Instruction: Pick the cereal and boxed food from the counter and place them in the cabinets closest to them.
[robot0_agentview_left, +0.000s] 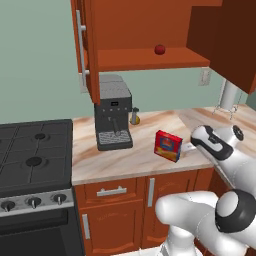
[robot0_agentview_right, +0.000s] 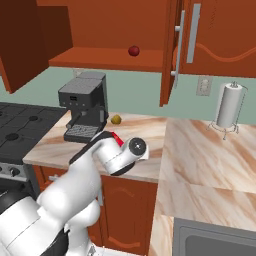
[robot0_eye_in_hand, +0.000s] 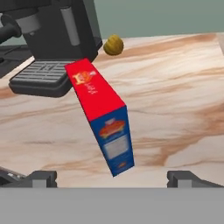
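Approach step: gripper (robot0_eye_in_hand: 111, 177), jaws spread wide, faces the cereal box (robot0_eye_in_hand: 103, 116) on the worktop (robot0_eye_in_hand: 175, 96). Next: advance, close across its narrow sides.

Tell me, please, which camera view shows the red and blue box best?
The hand view: the box lies close and unblocked on the counter. The left base view shows it small; in the right base view the arm covers nearly all of it.
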